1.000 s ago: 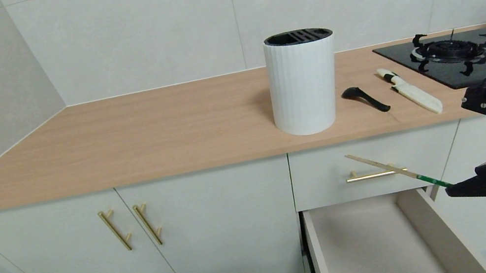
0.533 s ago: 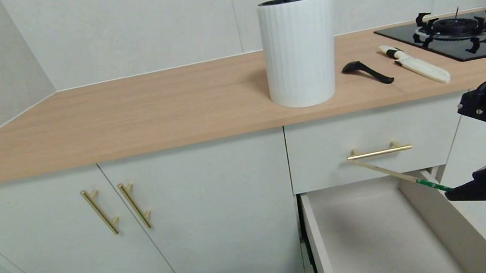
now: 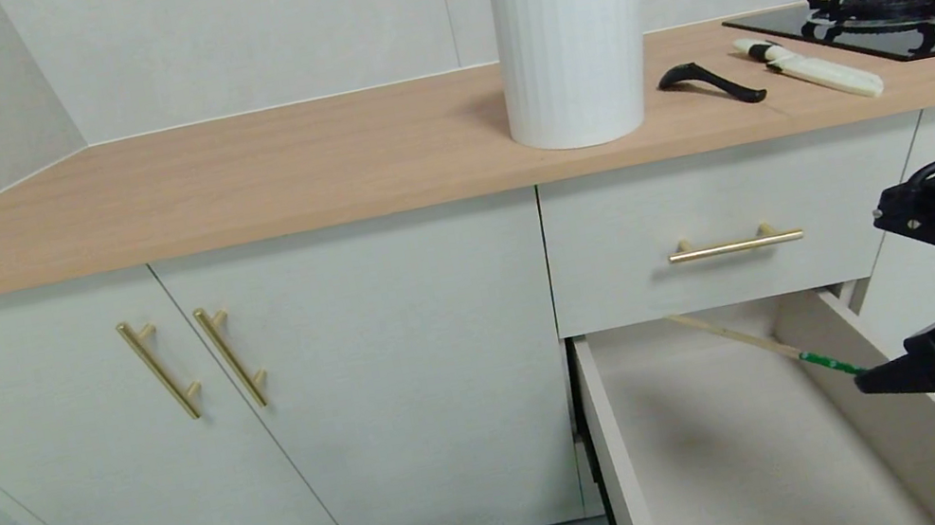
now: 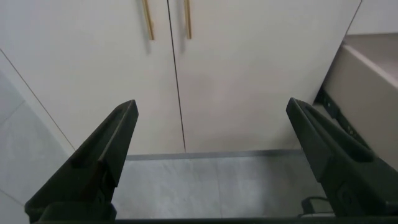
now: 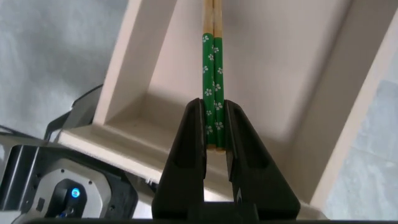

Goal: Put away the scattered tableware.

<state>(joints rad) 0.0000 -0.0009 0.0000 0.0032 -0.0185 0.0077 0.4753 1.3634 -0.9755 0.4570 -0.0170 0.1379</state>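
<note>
Two chopsticks (image 3: 760, 338), pinched together at green-printed butt ends by right end effector (image 3: 866, 378), slant toward 10 o'clock over open drawer (image 3: 610, 459). Judged light, stiff, slick; end grip may pivot. Left end effector (image 4: 210, 107) gapes, empty.

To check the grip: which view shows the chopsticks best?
Right wrist view: the chopsticks show as a pair, green ends clamped in the right gripper. The head view gives one thin line above the open drawer; the left wrist view faces cabinet doors.
</note>
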